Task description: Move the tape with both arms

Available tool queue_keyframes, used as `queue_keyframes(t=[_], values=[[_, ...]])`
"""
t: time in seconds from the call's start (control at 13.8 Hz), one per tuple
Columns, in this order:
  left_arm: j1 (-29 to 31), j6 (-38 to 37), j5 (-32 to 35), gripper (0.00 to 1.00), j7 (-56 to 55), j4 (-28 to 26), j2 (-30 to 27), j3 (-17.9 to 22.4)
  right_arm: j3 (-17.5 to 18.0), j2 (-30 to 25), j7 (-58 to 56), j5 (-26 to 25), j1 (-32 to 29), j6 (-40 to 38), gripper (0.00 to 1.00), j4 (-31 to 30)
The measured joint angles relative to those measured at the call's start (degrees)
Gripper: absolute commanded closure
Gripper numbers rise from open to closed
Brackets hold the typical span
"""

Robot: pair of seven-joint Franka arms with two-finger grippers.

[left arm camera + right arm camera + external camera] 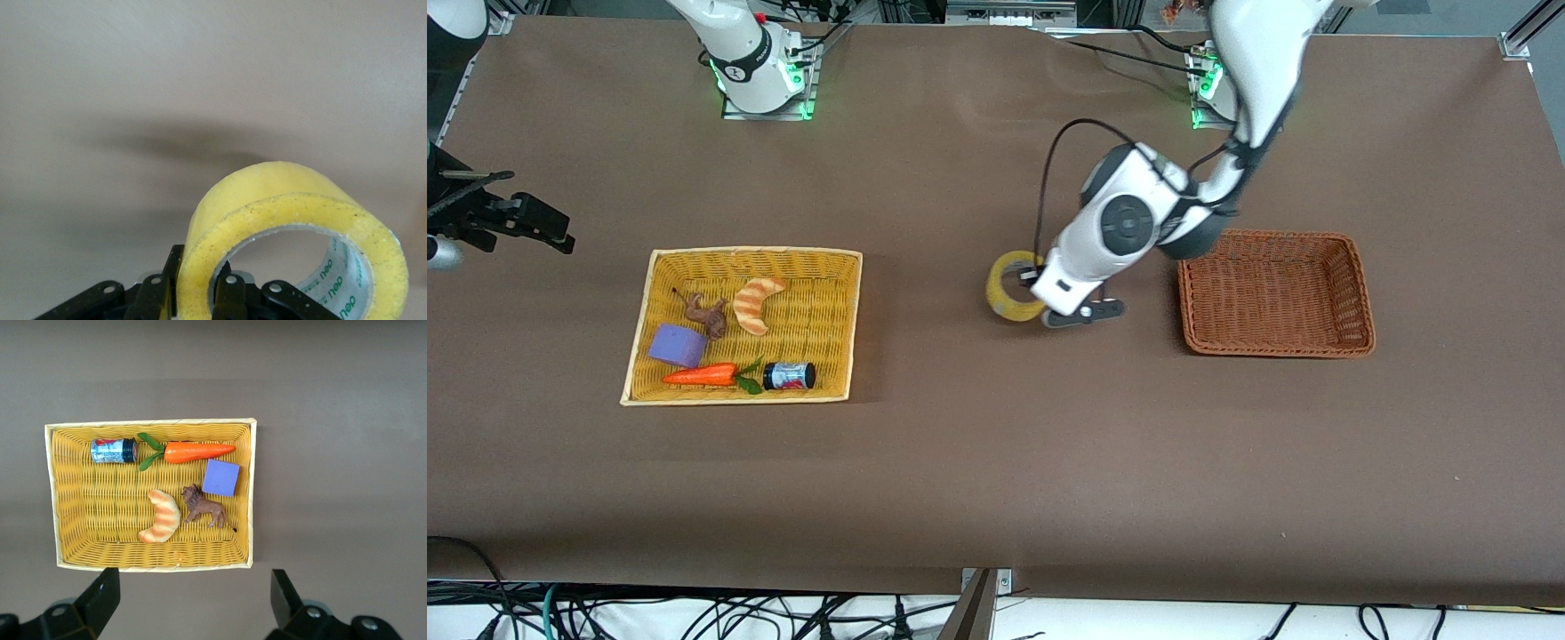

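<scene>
The tape [1014, 286] is in the air over the brown table [996, 480] between the two baskets, nearer the brown basket [1276, 293] at the left arm's end. It is held flat, its hole facing up. The left gripper [1040, 286] is holding up the tape, jaws pinching its wall: in the left wrist view one finger [230, 300] is sitting inside the core and the other is outside the yellow roll [293, 220]. The brown basket is lying just beside the left arm's wrist.

The right gripper [193, 603] is waiting high over the table at the right arm's end, jaws spread wide and holding nothing. Its wrist view is looking straight down on the yellow basket [150, 561], well apart from the tape. That basket is holding a croissant [757, 304], a toy lion [705, 313], a purple block [677, 345], a carrot [703, 375] and a small jar [790, 376].
</scene>
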Motion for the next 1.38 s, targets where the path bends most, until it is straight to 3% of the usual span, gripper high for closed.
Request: queue_keyframes(t=[0.22, 0.43, 0.72, 1.01, 1.09, 1.16, 1.23, 1.38], values=[[10.06, -6.65, 0.22, 1.00, 16.80, -9.10, -11.13, 0.86, 0.01, 0.08, 0.00, 0.05, 0.00, 0.00, 0.00, 0.19], [14.12, -8.66, 4.97, 1.00, 31.71, -17.42, -17.15, 6.57, 0.01, 0.08, 0.00, 0.10, 0.00, 0.00, 0.00, 0.24], [14.67, -3.16, 11.19, 1.00, 39.99, -22.97, -15.64, 12.46, 0.01, 0.08, 0.00, 0.14, 0.00, 0.00, 0.00, 0.25], [15.50, 3.22, 11.71, 1.00, 45.72, -23.70, -9.42, 15.43, 0.01, 0.09, 0.00, 0.14, 0.00, 0.00, 0.00, 0.25], [15.76, 4.43, 11.71, 0.78, 45.93, -23.70, -7.89, 15.43, 0.01, 0.09, 0.00, 0.14, 0.00, 0.00, 0.00, 0.25], [15.78, 5.34, 11.71, 0.18, 46.00, -23.69, -6.73, 15.42, 0.01, 0.09, 0.00, 0.14, 0.00, 0.00, 0.00, 0.25], [15.76, 5.77, 11.71, 0.00, 46.01, -23.67, -6.02, 15.35, 0.01, 0.09, 0.00, 0.14, 0.00, -0.01, 0.00, 0.26], [15.70, 5.81, 11.71, 0.00, 46.01, -23.63, -5.97, 15.30, 0.01, 0.09, 0.00, 0.15, 0.00, -0.01, 0.00, 0.26]])
